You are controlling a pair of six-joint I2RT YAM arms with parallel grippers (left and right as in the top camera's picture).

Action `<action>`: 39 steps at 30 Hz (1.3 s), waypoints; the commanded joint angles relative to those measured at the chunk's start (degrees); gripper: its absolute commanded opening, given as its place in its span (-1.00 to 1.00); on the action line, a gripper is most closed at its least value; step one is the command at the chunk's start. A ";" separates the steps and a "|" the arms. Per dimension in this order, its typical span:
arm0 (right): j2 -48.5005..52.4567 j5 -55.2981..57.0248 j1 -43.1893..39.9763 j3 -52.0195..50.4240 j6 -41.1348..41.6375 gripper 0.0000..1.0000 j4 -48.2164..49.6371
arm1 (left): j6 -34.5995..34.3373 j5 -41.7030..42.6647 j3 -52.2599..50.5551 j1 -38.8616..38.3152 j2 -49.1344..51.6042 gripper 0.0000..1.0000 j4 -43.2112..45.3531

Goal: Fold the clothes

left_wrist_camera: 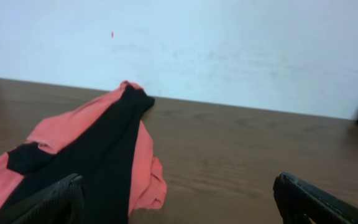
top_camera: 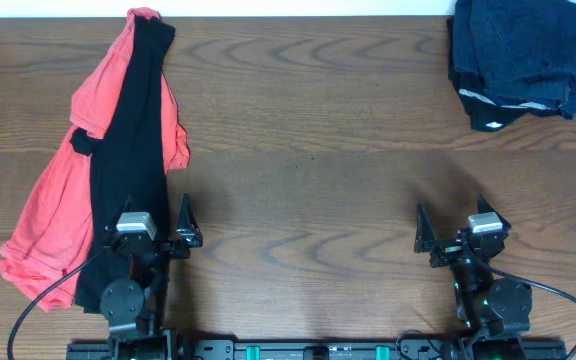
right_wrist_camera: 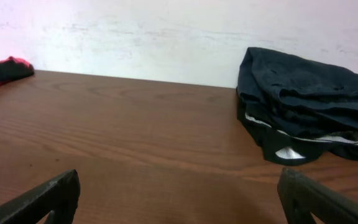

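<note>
Brown wood-grain desk (top_camera: 308,140) carries all the clothes, and none of them is in my grasp. Both my jaws stand wide apart with nothing between them.

From overhead, the coral-red garment (top_camera: 48,215) sprawls along the desk's left edge, from near the far left corner down toward the near edge. The long black garment (top_camera: 133,150) lies lengthwise on top of it, top end at the far edge. My left gripper (top_camera: 154,208) sits at the near left of the desk. One finger is over bare wood and the other is over the lower end of the black cloth; whether it touches I cannot tell. My right gripper (top_camera: 450,208) is over bare wood at the near right, well apart from any cloth. The navy pile (top_camera: 518,50) is bunched in the far right corner, with pale-grey trim (top_camera: 498,98) showing along its near side.

My left wrist view shows only the red and black pieces. It shows the black one draped up and over a hump of red, which looks flat from above. A pale wall (left_wrist_camera: 229,50) rises behind the far edge. My left fingers (left_wrist_camera: 55,202) frame the bottom corners, and a dark blur sits at the right margin.

My right wrist view shows the navy pile as a rumpled stack of several layers, its grey trim curling out near the bottom. Only a sliver of red and black appears at the far left. My right fingers (right_wrist_camera: 42,199) frame empty wood.
</note>
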 commanded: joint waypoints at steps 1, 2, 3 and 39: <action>-0.50 0.17 -0.37 -0.09 0.42 0.99 -0.24 | 0.13 -0.50 -0.26 0.17 -2.38 0.96 -1.53; -0.50 0.17 -0.37 -0.09 0.42 0.98 -0.24 | 0.15 -0.50 -0.26 0.17 -3.04 0.96 -2.60; -0.50 0.17 -0.37 -0.09 0.42 0.99 -0.24 | 0.15 -0.52 -0.26 0.17 -3.91 0.96 -3.87; -0.50 0.15 -0.37 -0.09 0.42 0.98 -0.26 | 0.35 -0.72 -0.26 0.17 -3.65 0.96 -10.54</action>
